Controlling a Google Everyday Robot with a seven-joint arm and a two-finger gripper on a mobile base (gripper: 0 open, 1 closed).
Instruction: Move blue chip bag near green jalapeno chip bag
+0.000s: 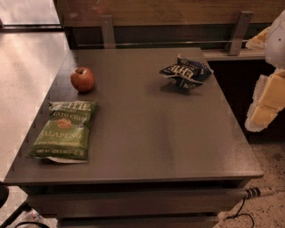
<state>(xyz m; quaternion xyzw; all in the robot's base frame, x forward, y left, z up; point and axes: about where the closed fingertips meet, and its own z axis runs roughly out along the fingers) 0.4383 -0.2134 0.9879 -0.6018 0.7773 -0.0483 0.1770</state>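
**Reach for the blue bag not yet made**

Claw point(266, 104) hangs off the edge of the counter point(147, 133), partly cut by the frame; spread or pressed together, I cannot tell. The blue chip bag point(185, 73) lies crumpled nearest the claw, untouched. The green jalapeno chip bag point(64, 130) lies flat at the side farthest from the claw, beside an apple point(82, 79). The next move likely calls for coming over the blue bag, pinching it and carrying it across.

Office or canteen seating area.
Grey table point(147, 133), terrazzo floor point(26, 67), wood-backed bench point(156, 10) behind; gripper point(263, 107) at right edge, beside the table.
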